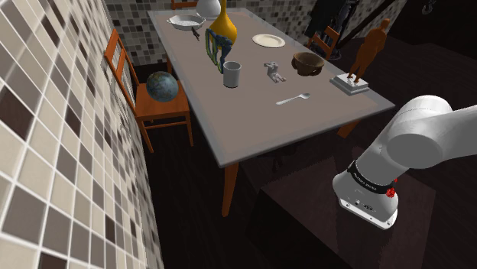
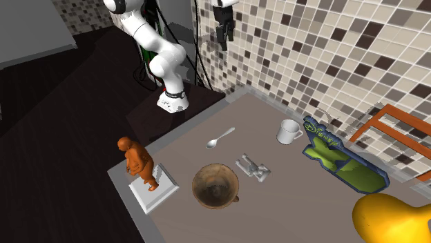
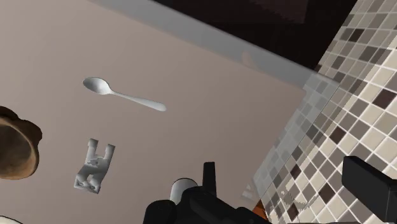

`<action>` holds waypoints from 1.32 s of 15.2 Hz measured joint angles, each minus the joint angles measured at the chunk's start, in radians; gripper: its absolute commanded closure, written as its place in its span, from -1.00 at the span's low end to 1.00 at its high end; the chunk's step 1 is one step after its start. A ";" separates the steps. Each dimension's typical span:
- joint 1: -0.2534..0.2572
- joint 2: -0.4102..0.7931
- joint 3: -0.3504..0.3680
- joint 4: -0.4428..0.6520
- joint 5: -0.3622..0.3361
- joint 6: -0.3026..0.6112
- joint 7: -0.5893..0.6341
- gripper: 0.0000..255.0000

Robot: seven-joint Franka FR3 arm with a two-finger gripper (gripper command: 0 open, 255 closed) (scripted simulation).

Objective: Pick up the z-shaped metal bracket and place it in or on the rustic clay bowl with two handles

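The grey z-shaped bracket lies flat on the table between a white mug and the bowl. The brown clay bowl stands upright beside it, with nothing inside. My black gripper hangs high over the table end nearest the stand, close to the tiled wall and well away from the bracket. Its fingers stand wide apart with nothing between them.
A spoon lies between the bracket and the table's near edge. The white mug, an orange figurine on a white base, a yellow vase and a plate share the table. A chair with a globe stands by the wall.
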 measured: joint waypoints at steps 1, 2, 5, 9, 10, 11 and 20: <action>0.000 0.000 0.000 0.000 0.000 0.000 0.000 -1.00; -0.003 0.013 -0.004 0.001 -0.003 0.010 -0.003 -1.00; -0.018 0.070 -0.026 -0.016 -0.017 0.069 -0.022 -1.00; -0.042 0.176 -0.065 -0.016 -0.038 0.157 -0.054 -1.00; -0.047 0.204 -0.074 -0.013 -0.042 0.177 -0.061 -1.00; -0.054 0.235 -0.087 -0.014 -0.048 0.204 -0.072 -1.00; -0.095 0.526 -0.171 0.065 -0.060 0.375 -0.142 -1.00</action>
